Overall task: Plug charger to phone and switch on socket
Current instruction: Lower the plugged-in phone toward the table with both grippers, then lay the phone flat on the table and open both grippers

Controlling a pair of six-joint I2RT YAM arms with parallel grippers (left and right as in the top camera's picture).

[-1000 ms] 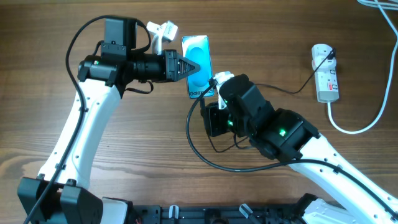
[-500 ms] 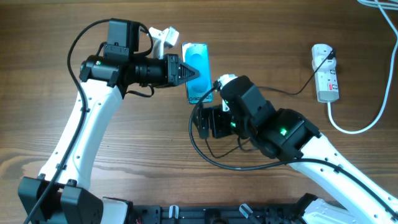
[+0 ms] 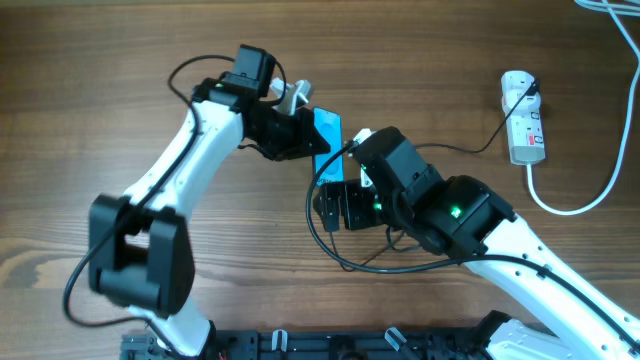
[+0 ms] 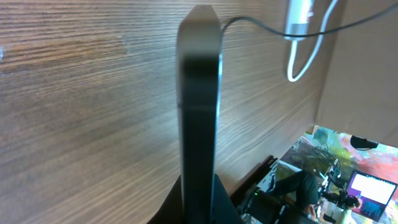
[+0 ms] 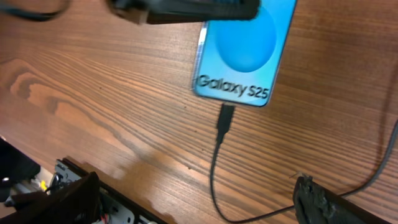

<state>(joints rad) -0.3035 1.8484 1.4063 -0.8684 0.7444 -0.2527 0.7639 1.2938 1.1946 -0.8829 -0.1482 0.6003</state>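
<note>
The phone [image 3: 330, 126], cyan-screened, is held tilted above the table with my left gripper [image 3: 316, 138] shut on it. The left wrist view shows the phone [image 4: 199, 106] edge-on, clamped between the jaws of that gripper [image 4: 199, 202]. From the right wrist I read "Galaxy S25" on the phone [image 5: 244, 53], and the charger [image 5: 224, 119] plug tip meets its short edge, the black cable trailing down between my fingers. My right gripper [image 5: 196, 205] stands open, holding nothing; overhead, the right gripper [image 3: 338, 206] sits just below the phone. The white socket [image 3: 525, 118] lies far right.
A thick white cable [image 3: 590, 190] curves from the socket along the right table edge. The black charger cable [image 3: 470, 148] runs from the socket under my right arm and loops near the front [image 3: 350, 262]. The socket [image 4: 300, 15] also shows at the top of the left wrist view.
My right gripper opened, let go of the charger plug and backed slightly off. The left arm swung and twisted, tilting the phone while keeping its grip.
</note>
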